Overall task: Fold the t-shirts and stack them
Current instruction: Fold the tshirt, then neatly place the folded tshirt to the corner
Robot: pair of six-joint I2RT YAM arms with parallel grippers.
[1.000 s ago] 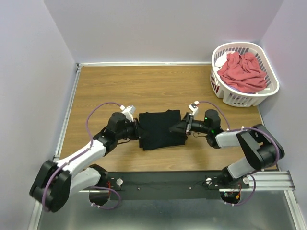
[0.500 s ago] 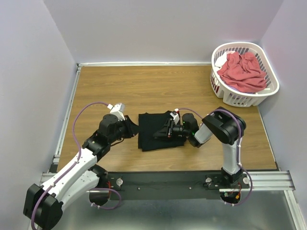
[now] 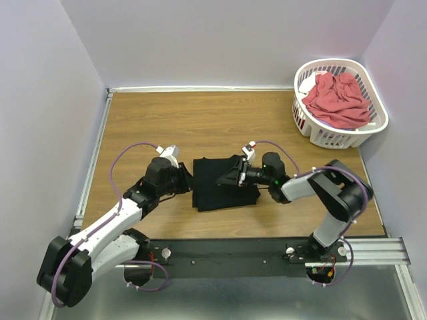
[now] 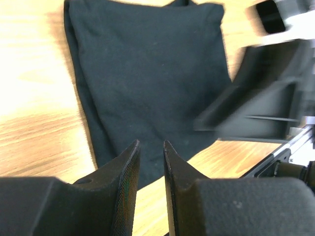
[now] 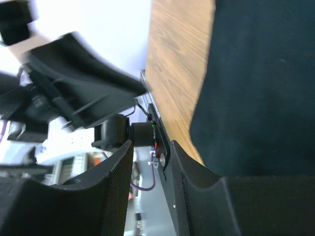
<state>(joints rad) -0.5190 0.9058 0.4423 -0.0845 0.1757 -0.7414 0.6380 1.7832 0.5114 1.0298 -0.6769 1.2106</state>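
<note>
Wooden tabletop (image 3: pixel 200 113), centre: soft black folded t-shirt (image 3: pixel 217 190) lies flat. At its edge the left gripper (image 3: pixel 187 180), over it the right gripper (image 3: pixel 223 179), jaws slightly parted, both empty. Fold looks finished; next, fetch the crumpled coral-red t-shirt (image 3: pixel 337 100) from the white slotted plastic basket (image 3: pixel 375 125).

Black shirt (image 3: pixel 210 188): folded flat rectangle, mid-table (image 3: pixel 200 120). Red shirt (image 3: pixel 337 100): crumpled heap in basket (image 3: pixel 320 137), far right corner.

That folded cloth t-shirt (image 3: pixel 223 183) is plain black. The crumpled shirt (image 3: pixel 337 100) is coral-red, its slotted plastic basket (image 3: pixel 333 139) white.
</note>
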